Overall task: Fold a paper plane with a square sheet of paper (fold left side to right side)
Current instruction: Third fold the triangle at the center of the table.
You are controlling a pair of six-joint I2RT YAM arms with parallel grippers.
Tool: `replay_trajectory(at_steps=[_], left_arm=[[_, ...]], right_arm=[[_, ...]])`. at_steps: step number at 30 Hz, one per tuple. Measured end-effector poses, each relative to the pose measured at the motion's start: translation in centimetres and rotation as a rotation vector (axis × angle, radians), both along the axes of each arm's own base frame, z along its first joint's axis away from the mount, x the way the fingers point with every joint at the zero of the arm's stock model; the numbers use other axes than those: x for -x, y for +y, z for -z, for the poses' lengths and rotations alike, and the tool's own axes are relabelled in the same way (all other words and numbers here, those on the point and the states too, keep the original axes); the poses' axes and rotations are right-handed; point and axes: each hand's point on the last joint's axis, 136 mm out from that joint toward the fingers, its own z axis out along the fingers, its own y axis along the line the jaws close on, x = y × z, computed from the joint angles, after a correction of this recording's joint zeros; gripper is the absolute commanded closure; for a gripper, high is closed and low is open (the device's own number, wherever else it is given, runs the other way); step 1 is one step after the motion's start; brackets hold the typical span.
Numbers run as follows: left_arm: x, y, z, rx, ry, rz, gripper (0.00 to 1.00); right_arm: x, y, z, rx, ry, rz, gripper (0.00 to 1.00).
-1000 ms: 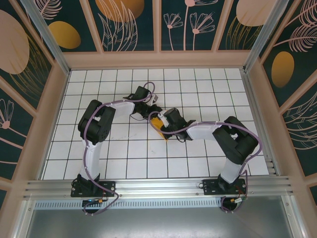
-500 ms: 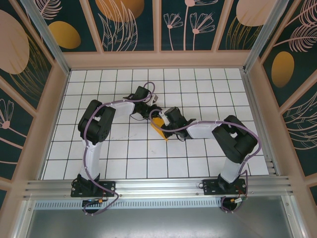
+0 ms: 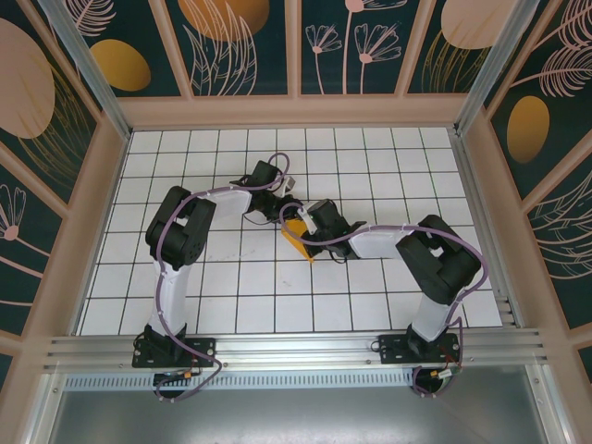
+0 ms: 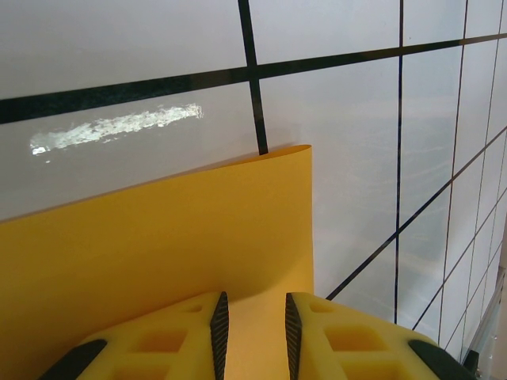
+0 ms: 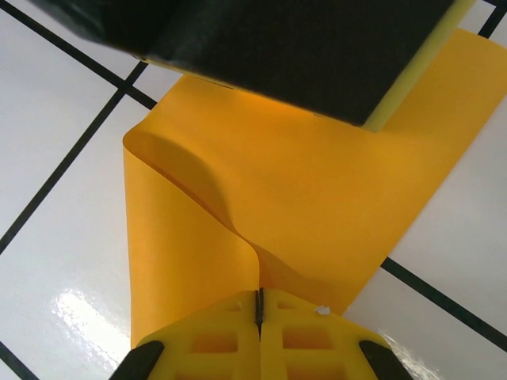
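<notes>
The square sheet of paper [image 3: 297, 240] is orange-yellow and lies partly folded over near the middle of the tiled table. My right gripper [image 5: 259, 294] is shut on a raised edge of the paper [image 5: 333, 182], which curls up in a loop from the flat layer beneath. My left gripper [image 4: 253, 305] rests tip-down on the paper [image 4: 158, 237] near its corner. Its jaws are slightly apart, with flat paper showing in the gap. One finger [image 5: 301, 55] of the left gripper crosses the top of the right wrist view. Seen from above, the left gripper [image 3: 289, 212] and right gripper [image 3: 303, 228] meet over the sheet.
The white grid-tiled table [image 3: 231, 277] is walled by wooden frames and patterned panels [image 3: 231, 46]. Both arms reach inward from their bases at the near rail [image 3: 296, 347]. Open tiles lie around the paper on all sides.
My right gripper has shifted slightly farther back and right with the paper edge, drawing the lifted flap over. The left gripper has stayed put.
</notes>
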Motion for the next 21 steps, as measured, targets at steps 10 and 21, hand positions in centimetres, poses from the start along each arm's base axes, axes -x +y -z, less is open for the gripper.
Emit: replay_trajectory(at_steps=[10,21], left_arm=[[0.00,0.00,0.00,0.000,0.000,0.000,0.70],[0.00,0.00,0.00,0.000,0.000,0.000,0.70]], right_arm=[[0.22,-0.21,0.29,0.000,0.011,0.010,1.00],[0.30,-0.28,0.41,-0.003,0.016,0.017,1.00]])
